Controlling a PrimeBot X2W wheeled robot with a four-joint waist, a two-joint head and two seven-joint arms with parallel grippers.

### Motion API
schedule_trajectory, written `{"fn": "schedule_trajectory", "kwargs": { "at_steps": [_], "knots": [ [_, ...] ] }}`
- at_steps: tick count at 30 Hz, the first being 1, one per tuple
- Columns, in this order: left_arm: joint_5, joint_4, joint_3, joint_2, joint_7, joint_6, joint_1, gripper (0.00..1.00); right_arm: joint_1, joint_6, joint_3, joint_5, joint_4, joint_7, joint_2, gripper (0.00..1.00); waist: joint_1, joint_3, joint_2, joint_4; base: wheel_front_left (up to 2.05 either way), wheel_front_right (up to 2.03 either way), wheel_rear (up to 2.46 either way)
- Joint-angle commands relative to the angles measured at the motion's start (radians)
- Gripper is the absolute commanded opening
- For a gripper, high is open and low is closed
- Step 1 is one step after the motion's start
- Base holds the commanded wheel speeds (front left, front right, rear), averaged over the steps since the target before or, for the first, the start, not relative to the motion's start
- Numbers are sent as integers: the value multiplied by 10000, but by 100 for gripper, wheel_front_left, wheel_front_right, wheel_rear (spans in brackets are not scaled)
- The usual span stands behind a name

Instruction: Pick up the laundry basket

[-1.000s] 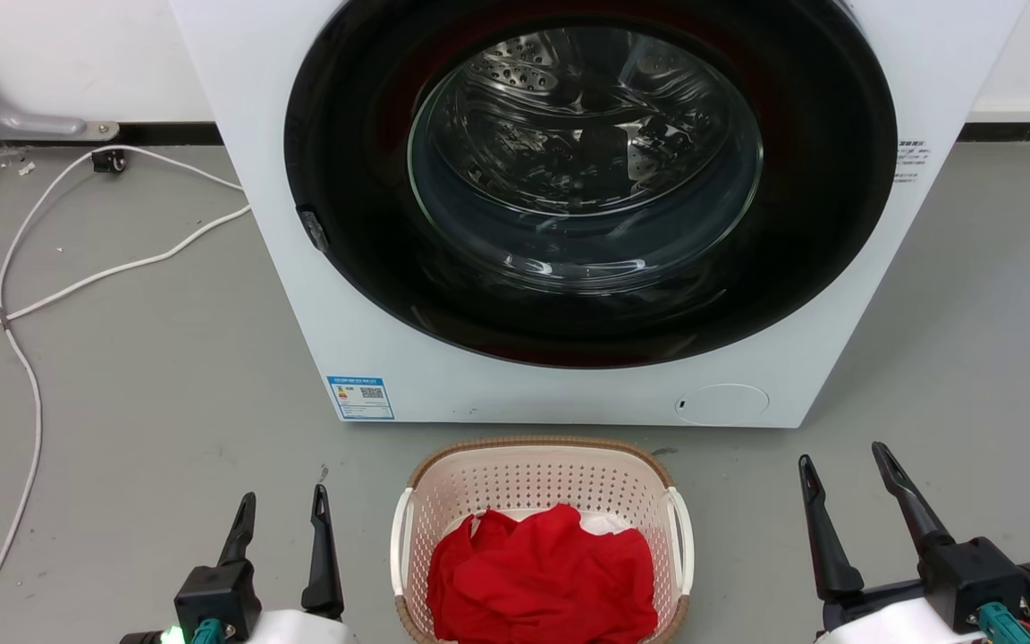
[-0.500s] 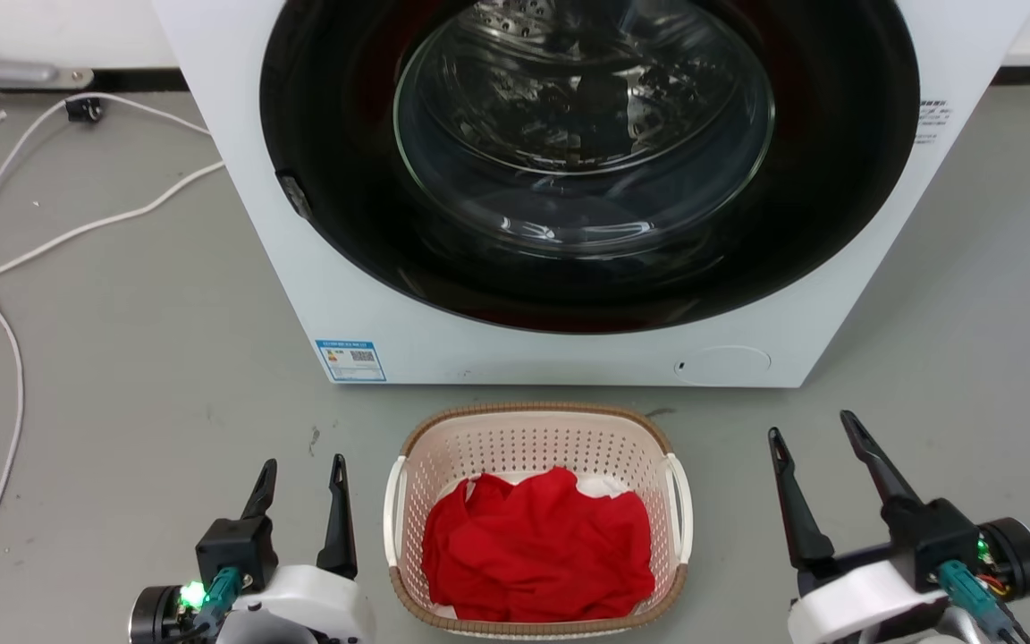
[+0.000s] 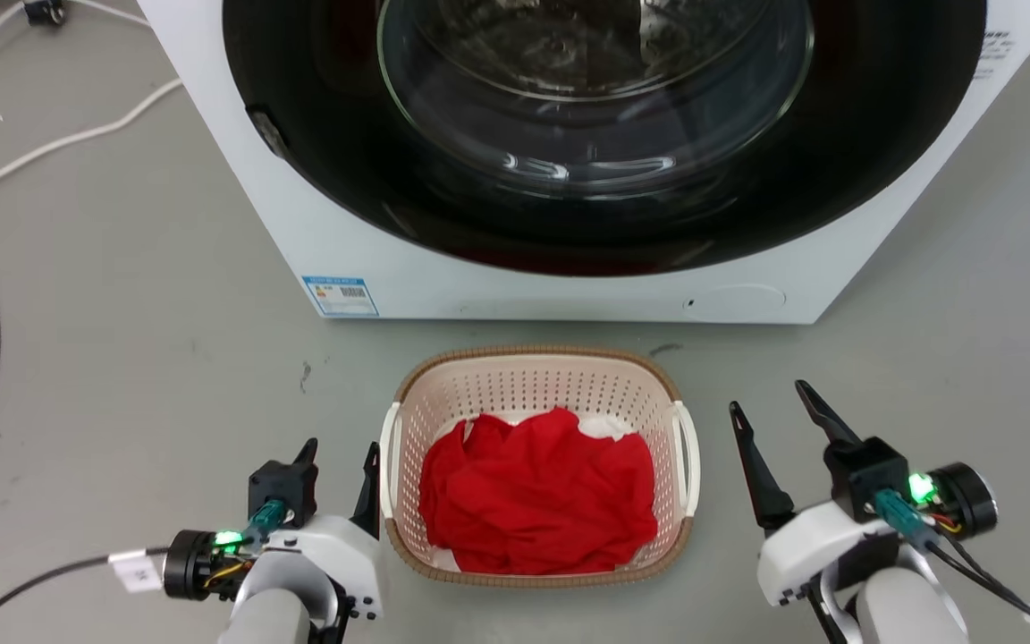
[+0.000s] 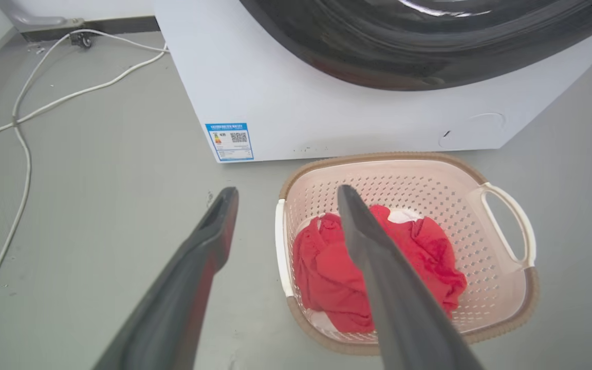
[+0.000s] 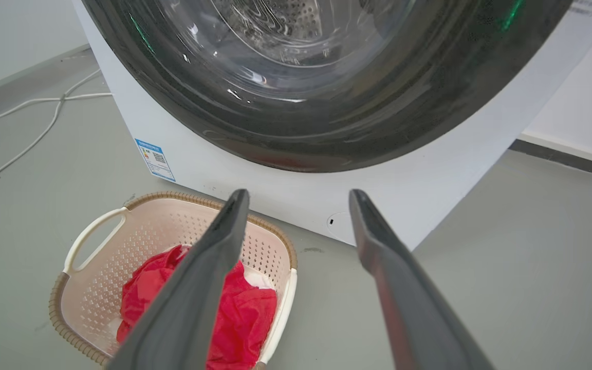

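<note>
I see the laundry basket (image 3: 539,394) as matt perforated plastic. The red cloth (image 3: 537,505) looks soft. The washer door (image 3: 595,80) is glossy glass.

Bright, even light from overhead floods the grey floor (image 3: 122,313) — shadows are soft, just a faint dark band under the washing machine (image 3: 569,295). Glare now: curved white streaks ride the glass door (image 3: 595,80), and in the right wrist view a green glint sits on the dark door ring (image 5: 512,13). Head view is crisp. Up close, the left gripper (image 4: 287,189) has its fingers (image 4: 188,277) smeared out of focus, same with the right gripper (image 5: 300,192) — while the laundry basket (image 4: 481,216) behind is sharp. The machine's edges run straight in both wrist views.
</note>
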Motion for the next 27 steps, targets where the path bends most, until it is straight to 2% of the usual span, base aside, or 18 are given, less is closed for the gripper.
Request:
{"fn": "schedule_trajectory", "kwargs": {
  "at_steps": [1, 7, 15, 20, 27],
  "knots": [
    [57, 440, -63, 98, -25, -88, -388, 100, -384, -7, 102, -105, 318, -24, 28, 100, -1, 357, 0, -14, 0, 0, 0],
    [83, 2666, -401, 196, -25, -419, -1796, 100, -1710, -7, 456, -434, 2967, -25, 23, 100, -1, 1219, 0, -86, 0, 0, 0],
    [-58, 4911, -786, 288, 26, -680, -3895, 100, -4038, -8, 1192, -293, 6009, 24, 23, 100, -1, 2457, 0, -127, 0, 0, 0],
    [-185, 5581, -1043, 310, 427, -729, -4701, 100, -5032, -8, 1775, 79, 7018, 298, 23, 100, -1, 3055, 0, -153, 0, 0, 0],
    [-437, 5873, -1383, 294, 1045, -739, -5378, 100, -5929, -8, 2488, 797, 7670, 803, 23, 100, -1, 3712, 0, -158, 0, 0, 0]
  ]
}}
